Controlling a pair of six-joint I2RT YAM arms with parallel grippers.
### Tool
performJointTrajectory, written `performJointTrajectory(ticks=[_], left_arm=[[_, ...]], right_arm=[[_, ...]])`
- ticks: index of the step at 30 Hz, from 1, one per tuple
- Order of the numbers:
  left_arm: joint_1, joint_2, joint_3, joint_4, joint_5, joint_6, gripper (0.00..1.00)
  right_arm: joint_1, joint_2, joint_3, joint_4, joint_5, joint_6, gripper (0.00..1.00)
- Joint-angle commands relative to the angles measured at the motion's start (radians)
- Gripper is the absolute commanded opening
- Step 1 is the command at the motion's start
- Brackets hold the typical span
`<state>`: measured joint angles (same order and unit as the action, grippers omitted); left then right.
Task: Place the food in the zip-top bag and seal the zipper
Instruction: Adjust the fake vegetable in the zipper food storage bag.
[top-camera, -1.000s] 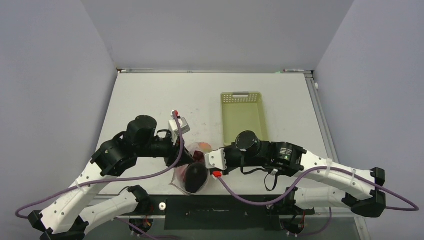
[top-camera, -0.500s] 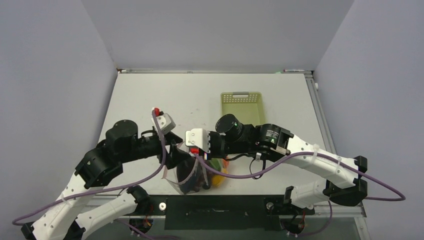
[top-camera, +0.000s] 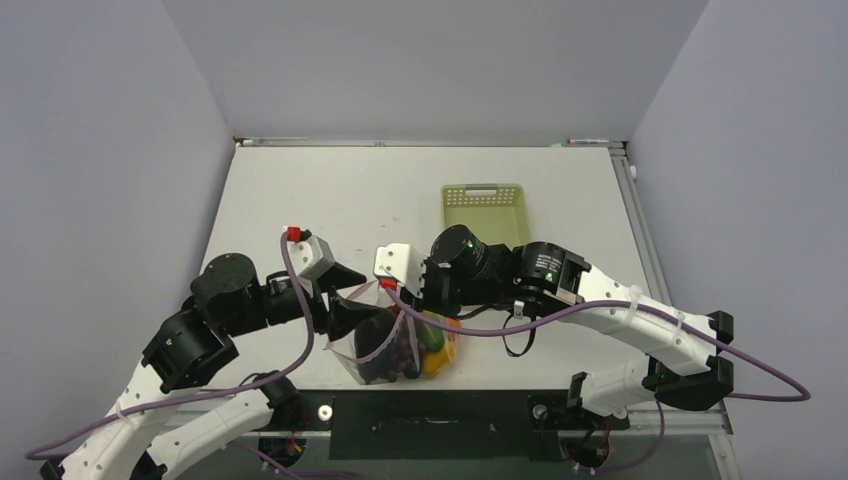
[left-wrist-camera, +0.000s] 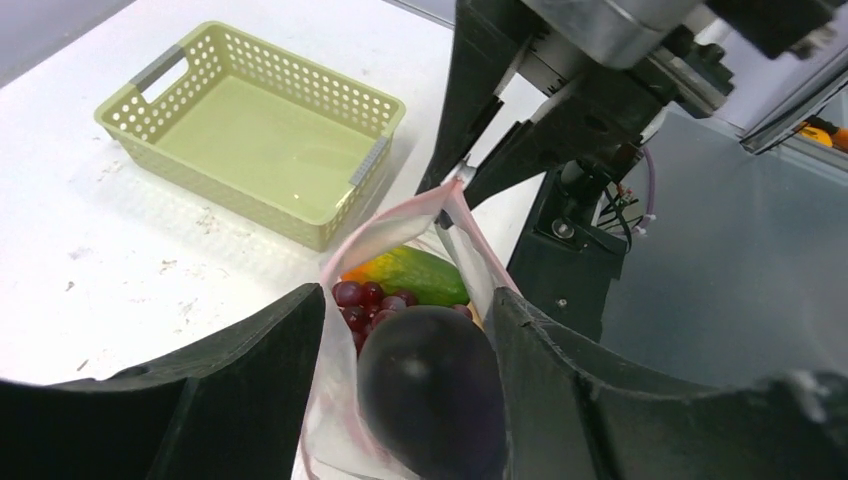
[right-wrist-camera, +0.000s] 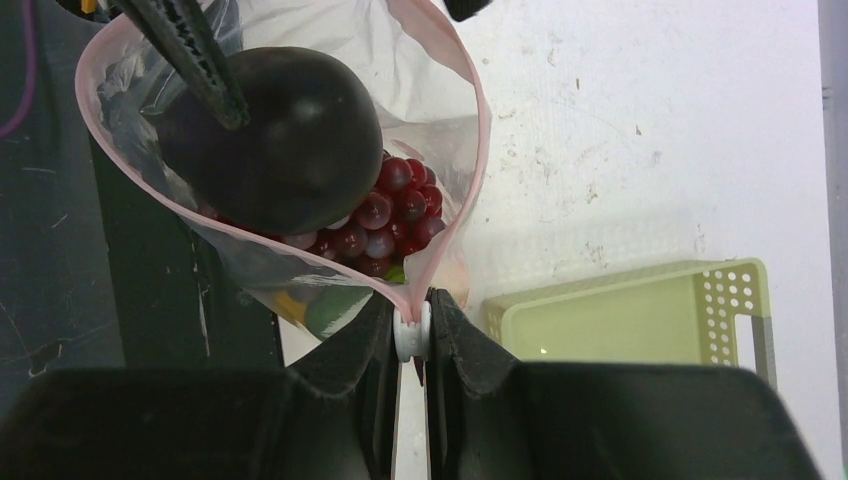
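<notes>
Two grippers face each other across zip-top bag (right-wrist-camera: 455, 140) | left gripper (left-wrist-camera: 405, 300) spread wide astride mouth | right gripper (right-wrist-camera: 412, 320) pinched on zipper (right-wrist-camera: 478, 110) end

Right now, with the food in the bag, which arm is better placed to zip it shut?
The right. The right claw is pinched on the white slider at the end of the pink zipper, seemingly ready to pull along it. The left claw is open, straddling the bag's mouth.

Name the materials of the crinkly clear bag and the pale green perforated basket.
Crinkly clear bag: thin soft plastic film, glossy; it creases and the food shows through. Pale green perforated basket: probably rigid moulded plastic, smooth; even rows of holes, uniform colour.
</notes>
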<state>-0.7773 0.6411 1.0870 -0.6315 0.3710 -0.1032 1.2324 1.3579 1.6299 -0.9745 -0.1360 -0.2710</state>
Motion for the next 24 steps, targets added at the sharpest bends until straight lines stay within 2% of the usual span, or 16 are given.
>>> performJointTrajectory(ticks=[1,7,11,18,24], left_arm=[[-0.005,-0.003,0.016,0.000,0.067,-0.034,0.53],[-0.004,0.044,0.024,-0.143,0.038,-0.112,0.50],[-0.005,0.054,-0.012,-0.149,0.076,-0.155,0.48],[-0.004,0.087,-0.031,-0.179,0.010,-0.183,0.47],[-0.004,0.154,-0.012,-0.243,-0.036,-0.181,0.55]], right_arm=[[0.007,-0.028,0.025,0.045,0.076,0.057,0.05],[0.006,-0.042,-0.010,0.062,0.109,0.062,0.05],[0.006,-0.055,-0.035,0.081,0.118,0.060,0.05],[0.006,-0.076,-0.064,0.092,0.124,0.068,0.05],[0.006,-0.099,-0.095,0.107,0.122,0.074,0.05]])
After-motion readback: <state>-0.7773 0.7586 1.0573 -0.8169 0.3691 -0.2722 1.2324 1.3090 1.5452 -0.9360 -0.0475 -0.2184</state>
